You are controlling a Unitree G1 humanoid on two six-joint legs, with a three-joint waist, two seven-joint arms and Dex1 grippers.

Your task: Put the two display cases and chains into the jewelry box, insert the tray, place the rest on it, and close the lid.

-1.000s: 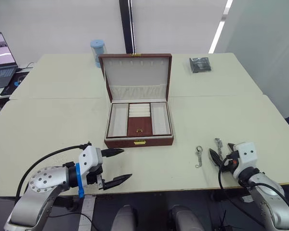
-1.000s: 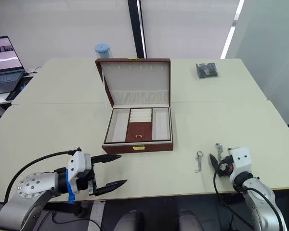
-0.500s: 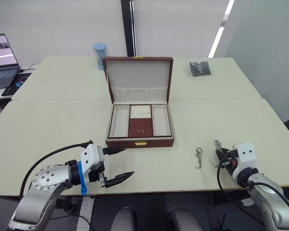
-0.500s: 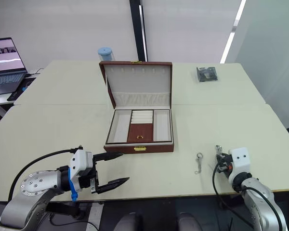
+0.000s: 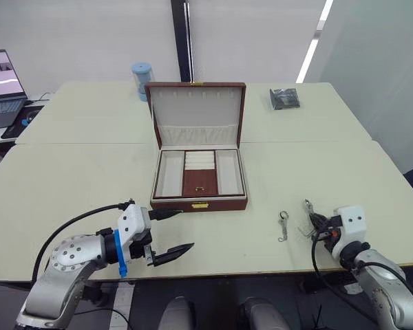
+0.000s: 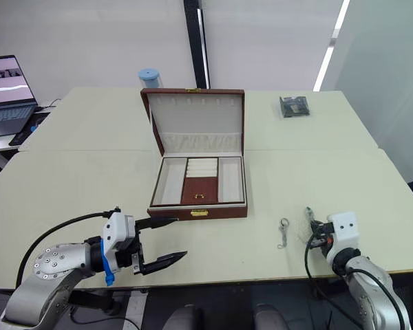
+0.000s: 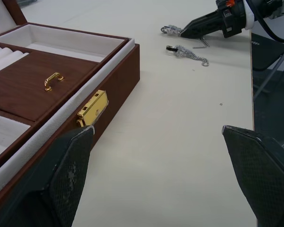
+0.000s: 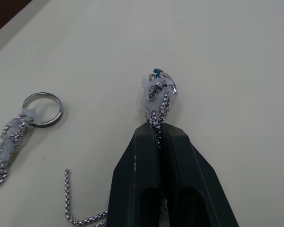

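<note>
Starting from my left side: the left gripper point(image 5: 166, 234) hung spread wide just off the near edge of the tabletop point(image 5: 76, 179), holding nothing, its upper finger close to the front left corner of the jewelry box point(image 5: 199, 203). The box sat mid-tabletop with the lid point(image 5: 195, 103) standing up at the back, and the tray point(image 5: 199, 172) looked to be seated in it already, cream side compartments bare and the brown middle section with its little gold handle showing. I couldn't see any chains or cases inside, though whatever lay under the tray was hidden. Moving right, one chain point(image 5: 283, 225) with a ring end lay loose on the tabletop, and just beside it the right gripper point(image 8: 159, 142) was pinched shut on the second chain point(image 8: 157, 97), the clasp end poking out past the fingertips while the tail trailed below. My take on doing this step well: lift straight up so the slack doesn't snag the neighbouring chain, keep the pinch tight since it's a thin thing, and carry it low over to a cream compartment. A dark item in a plastic bag sat at the far right, well apart from the box.
</note>
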